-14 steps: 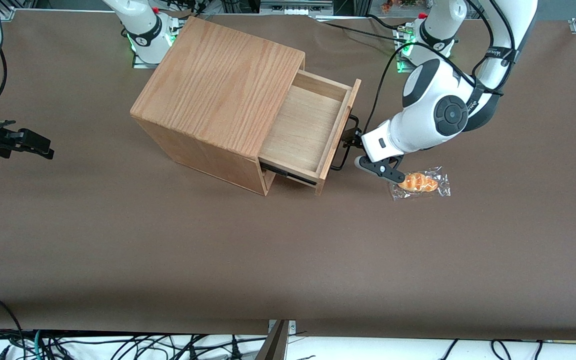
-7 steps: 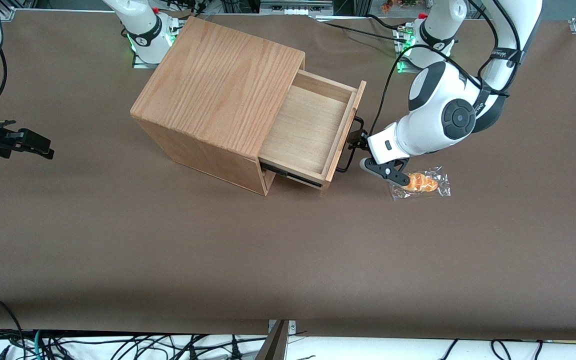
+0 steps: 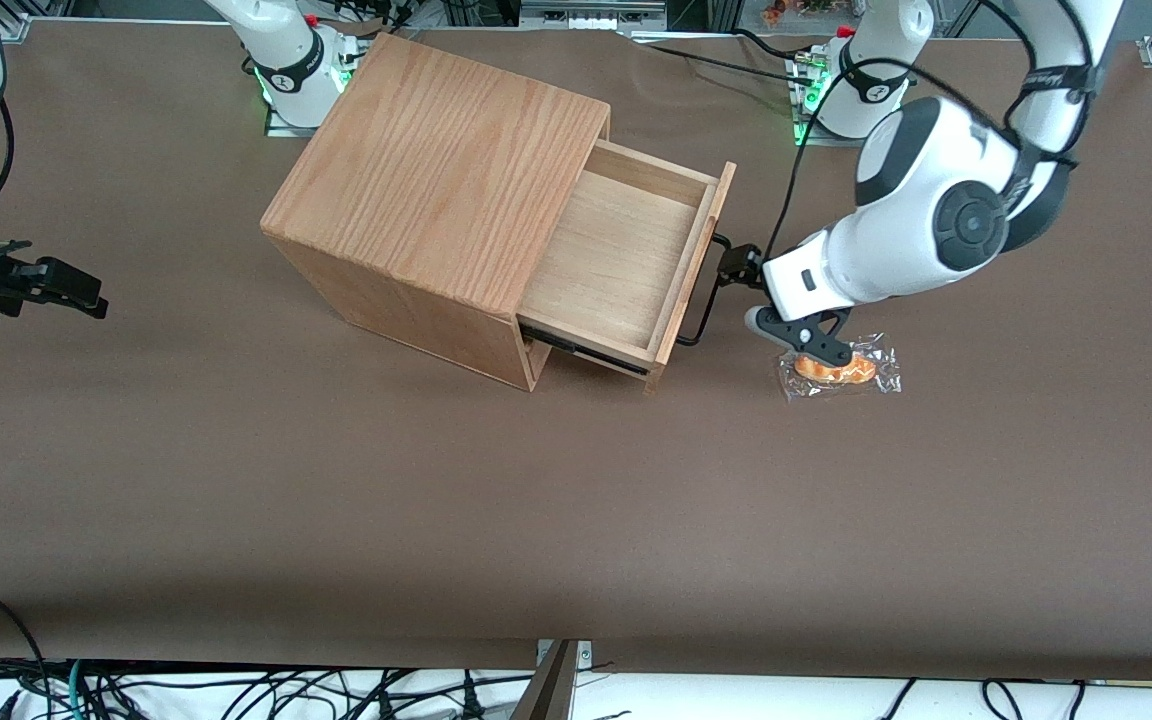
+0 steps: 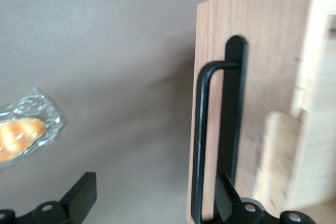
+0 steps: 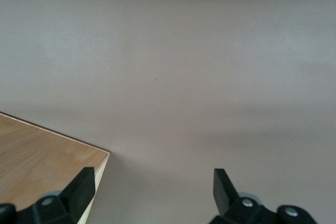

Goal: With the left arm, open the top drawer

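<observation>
The top drawer [image 3: 626, 250] stands pulled well out of the oak-grain box [image 3: 436, 160], with its pale plywood floor showing. Its thin black bar handle [image 3: 704, 300] runs along the drawer front [image 4: 262, 51]. My left arm's gripper [image 3: 744, 295] hovers just in front of that handle, level with it and a short gap away. It is open, with its black fingers [image 4: 84, 192] spread wide and nothing held between them. In the left wrist view the gripper [image 4: 155, 187] faces the handle bar [image 4: 202, 140], which lies close to one finger.
A croissant in a clear wrapper [image 3: 841, 370] lies on the brown table [image 3: 576, 500] under the left arm's wrist, toward the working arm's end; the same wrapper [image 4: 23, 135] shows in the left wrist view. Below the drawer a black slide rail [image 3: 586, 352] is exposed.
The drawer slid a little farther out. The left arm then drew back from the handle toward its own end of the table, and its elbow rose.
</observation>
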Robot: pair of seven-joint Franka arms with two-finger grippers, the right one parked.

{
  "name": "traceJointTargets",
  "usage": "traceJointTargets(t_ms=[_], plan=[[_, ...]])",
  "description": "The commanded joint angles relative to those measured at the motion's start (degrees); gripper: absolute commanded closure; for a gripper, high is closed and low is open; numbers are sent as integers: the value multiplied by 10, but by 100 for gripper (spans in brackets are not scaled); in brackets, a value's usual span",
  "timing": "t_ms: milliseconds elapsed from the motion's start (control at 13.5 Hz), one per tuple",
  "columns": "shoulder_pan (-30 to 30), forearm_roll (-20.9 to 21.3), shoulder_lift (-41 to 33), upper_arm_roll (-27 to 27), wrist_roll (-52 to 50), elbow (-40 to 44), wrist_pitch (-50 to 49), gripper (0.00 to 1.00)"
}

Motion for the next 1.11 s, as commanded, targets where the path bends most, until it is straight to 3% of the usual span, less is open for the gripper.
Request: traceJointTargets(t_ms=[0,148,369,443,812,1034], plan=[[3,1,-31,26,11,48,-81,0],[2,19,-86,63,13,42,-94,0],[-5,149,-129,72,11,41,-94,0],[-5,166,-136,84,4,42,-93,0],[-24,131,-132,186,-1,54,-91,0],[-24,126,-112,189,-3,82,-91,0]])
